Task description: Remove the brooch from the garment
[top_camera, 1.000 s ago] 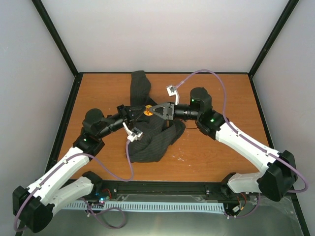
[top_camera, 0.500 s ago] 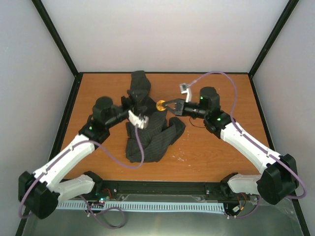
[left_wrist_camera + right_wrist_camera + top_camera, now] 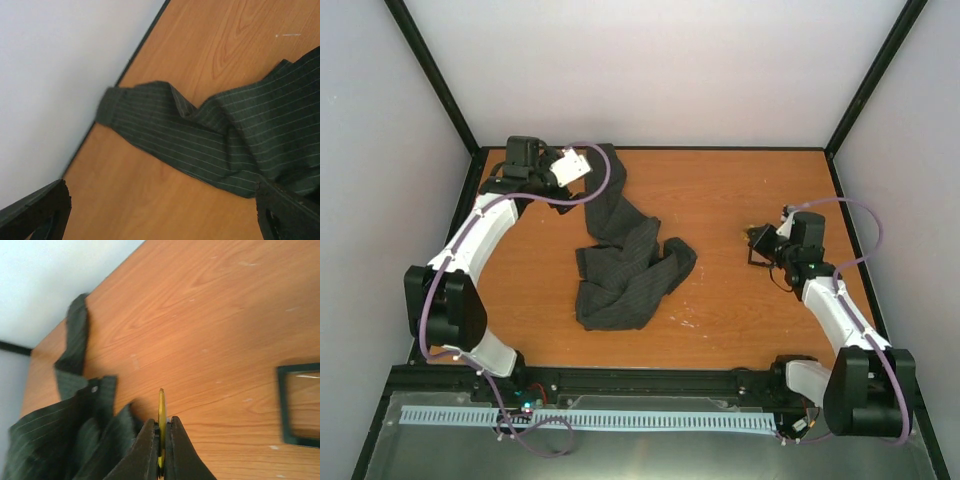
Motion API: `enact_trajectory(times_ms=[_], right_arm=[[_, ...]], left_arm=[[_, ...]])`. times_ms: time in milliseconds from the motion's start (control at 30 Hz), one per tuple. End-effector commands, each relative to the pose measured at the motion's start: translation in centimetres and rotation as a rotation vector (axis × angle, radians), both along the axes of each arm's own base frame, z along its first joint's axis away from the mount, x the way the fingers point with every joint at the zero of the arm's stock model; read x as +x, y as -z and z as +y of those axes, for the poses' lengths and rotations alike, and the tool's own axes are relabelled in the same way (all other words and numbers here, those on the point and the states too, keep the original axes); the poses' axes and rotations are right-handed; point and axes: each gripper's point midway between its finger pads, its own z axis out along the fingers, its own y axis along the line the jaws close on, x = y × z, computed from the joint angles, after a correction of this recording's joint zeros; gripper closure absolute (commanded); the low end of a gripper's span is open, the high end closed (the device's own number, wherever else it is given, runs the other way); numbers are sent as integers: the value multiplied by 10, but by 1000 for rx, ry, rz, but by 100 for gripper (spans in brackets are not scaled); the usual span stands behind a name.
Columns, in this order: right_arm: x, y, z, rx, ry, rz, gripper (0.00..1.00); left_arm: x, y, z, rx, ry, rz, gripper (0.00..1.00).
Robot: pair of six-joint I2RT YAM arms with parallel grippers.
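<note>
Gold-brown and tiny, the round metal brooch (image 3: 161, 405) stands on its thin edge, squeezed between the two black tips of the right gripper (image 3: 162, 432). The tips are pressed tight on it. The brooch is off the dark green striped cloth garment (image 3: 625, 265). It hangs over the bare orange-brown wooden table (image 3: 740, 190), on the right side, well apart from the cloth. A small black square tray (image 3: 282, 405) lies on the wood near the brooch, on its right in the wrist view. I think the brooch is held there so it can be put down in that tray, which looks like its new home. The hard pinch on the edge should stop such a small thing from slipping out. The garment lies crumpled in the middle of the table and nothing touches it. The left gripper (image 3: 161, 200) is up by the far left corner, near the top end of the garment. Its black fingers (image 3: 40, 212) are spread wide apart with nothing between them. I think it waits there to keep out of the way.
</note>
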Motion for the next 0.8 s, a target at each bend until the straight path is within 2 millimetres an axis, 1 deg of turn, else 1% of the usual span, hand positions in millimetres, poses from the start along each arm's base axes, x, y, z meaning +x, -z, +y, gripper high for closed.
enact_trajectory(times_ms=[0,67,167,267,333,500,600,700,767], right_arm=[[6,19,-38,-106,131,24,97],[6,28,-48,-125,166,43,97],[5,43,-58,-133,197,73,97],[3,56,-63,-139,206,112,97],[1,64,-66,-150,212,133,97],[-3,80,-70,-157,213,167,97],[-2,85,-70,-160,210,178,97],[1,90,-71,-164,209,187,96],[3,95,-72,-167,203,198,95]], left_arm=[[-10,-11,0,-201,-70,141,0],[-12,-5,1,-237,-81,174,0],[-15,2,4,-294,-96,223,0],[-12,6,15,-370,-146,268,0],[-5,6,28,-431,-192,293,0],[14,7,74,-588,-328,316,0],[19,17,97,-654,-398,332,0],[21,23,114,-687,-445,317,0],[20,29,119,-694,-459,310,0]])
